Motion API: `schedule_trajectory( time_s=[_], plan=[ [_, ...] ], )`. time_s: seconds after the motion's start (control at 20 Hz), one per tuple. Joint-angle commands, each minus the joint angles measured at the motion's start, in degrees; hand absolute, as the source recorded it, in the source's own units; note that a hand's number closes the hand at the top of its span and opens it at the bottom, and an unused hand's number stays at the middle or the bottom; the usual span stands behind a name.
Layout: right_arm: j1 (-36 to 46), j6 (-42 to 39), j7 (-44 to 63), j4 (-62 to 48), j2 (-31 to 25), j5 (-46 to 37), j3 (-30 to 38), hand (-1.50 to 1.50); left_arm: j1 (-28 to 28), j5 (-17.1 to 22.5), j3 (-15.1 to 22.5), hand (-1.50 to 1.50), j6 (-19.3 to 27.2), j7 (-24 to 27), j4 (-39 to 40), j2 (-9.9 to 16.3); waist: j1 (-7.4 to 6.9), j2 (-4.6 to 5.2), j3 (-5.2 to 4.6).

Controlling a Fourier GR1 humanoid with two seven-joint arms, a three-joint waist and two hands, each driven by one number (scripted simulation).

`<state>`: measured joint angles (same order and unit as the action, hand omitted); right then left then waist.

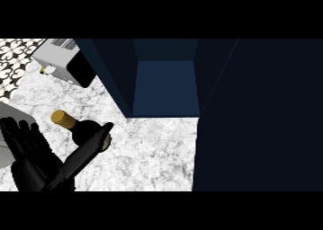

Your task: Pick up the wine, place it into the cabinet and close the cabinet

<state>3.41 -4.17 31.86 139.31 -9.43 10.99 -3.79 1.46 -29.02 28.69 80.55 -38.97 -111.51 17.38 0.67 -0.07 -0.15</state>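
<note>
At the view's left, one black hand (32, 155) rose from the lower edge, fingers straight and spread, thumb reaching up and to the right. From its place at the left it looked to be the left hand, though with no forearm showing that was a judgement. It was released: nothing lay inside its fingers. The tip of the thumb overlapped the wine (84, 128), at the bottle's dark shoulder; whether it touched the glass or only passed in front of it could not be told.

The wine stood on the marble counter (150, 152), just right of and above the palm. Its gold-capped neck pointed up and to the left in the view, the dark body running down and to the right beneath the thumb. So the bottle's long axis crossed the thumb's line, and the body sat in the gap between thumb and fingers, on the hand's right side. This hand was the only one near it; the right hand did not show at all.

Further back at the left stood a white appliance (60, 60) with a dark front. Right of the bottle, and well apart from it, the cabinet (163, 85) stood open, its blue inside showing, with the dark door (263, 117) filling the view's right.

The grasp looked not yet made; closing round the body seemed the next need.
</note>
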Motion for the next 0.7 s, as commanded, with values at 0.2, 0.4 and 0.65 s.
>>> schedule_trajectory(
  time_s=[0.2,0.4,0.65],
  plan=[
    [-0.1,1.4,4.7,8.4,0.2,4.2,1.4,-1.50,-0.7,9.0,0.4,-1.50,5.2,6.2,0.7,1.5,-0.07,-0.05,-0.10],
    [-2.3,0.9,6.3,11.8,-0.5,5.3,2.2,-1.50,-1.5,10.9,3.2,-1.50,5.3,9.3,2.2,0.7,0.41,-0.18,-0.12],
    [-0.2,-0.2,4.1,7.5,0.1,5.4,1.8,-1.50,1.5,16.5,1.3,-1.50,5.3,10.7,3.4,3.2,0.37,-0.03,-0.22]
  ],
)
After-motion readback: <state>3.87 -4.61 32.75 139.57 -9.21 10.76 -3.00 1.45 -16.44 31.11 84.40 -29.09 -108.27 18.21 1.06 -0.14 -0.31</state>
